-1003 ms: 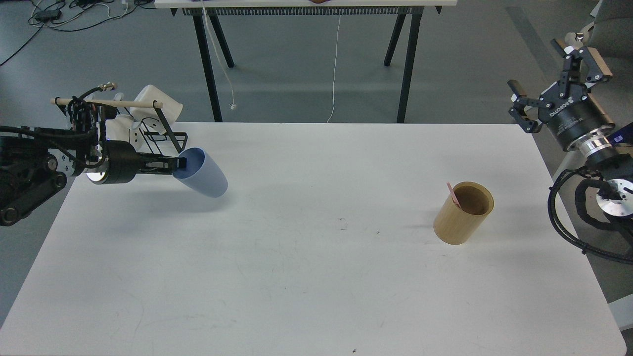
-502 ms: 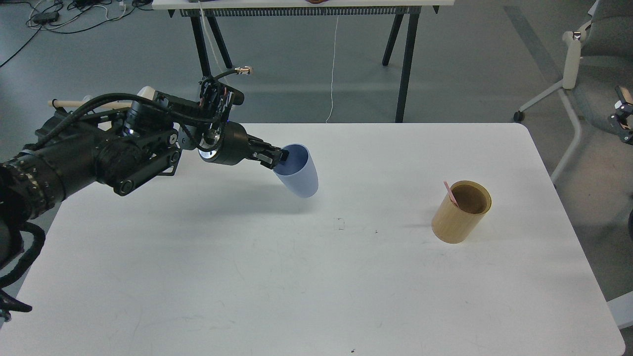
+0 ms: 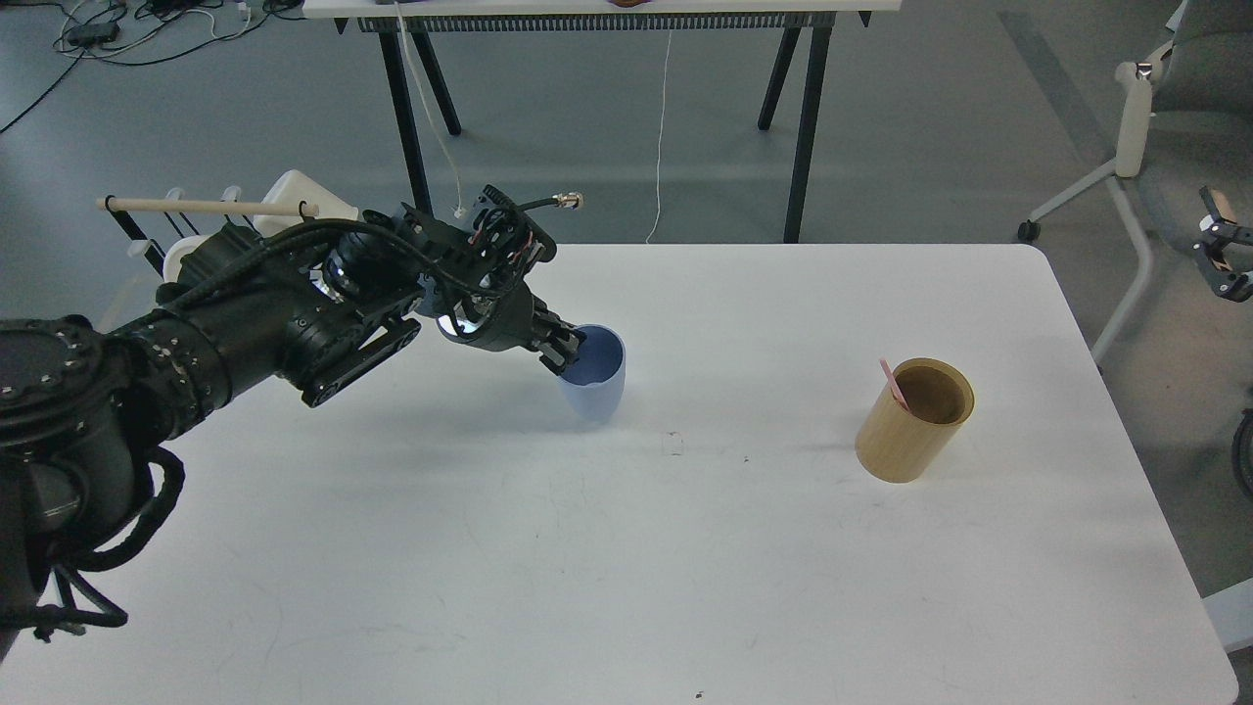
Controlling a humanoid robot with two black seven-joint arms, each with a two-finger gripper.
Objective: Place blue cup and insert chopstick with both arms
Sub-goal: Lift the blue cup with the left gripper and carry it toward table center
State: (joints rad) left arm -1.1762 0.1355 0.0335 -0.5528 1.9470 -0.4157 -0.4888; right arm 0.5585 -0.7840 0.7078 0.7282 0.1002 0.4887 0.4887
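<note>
The blue cup stands upright, or nearly so, on the white table a little left of centre. My left gripper reaches in from the left and is shut on the cup's near rim, one finger inside the mouth. The chopstick, thin and pinkish-red, leans inside a tan bamboo cylinder at the table's right, with only its top end showing. Only a small dark part of my right gripper shows at the right edge, off the table; its fingers cannot be told apart.
A black wire rack with a pale wooden dowel and white mugs stands at the table's back left, partly behind my left arm. A second table's black legs and a chair stand beyond.
My left arm has carried the blue cup rightward and down to the table, turning it from tilted to upright. My right arm has pulled back toward the right edge.
</note>
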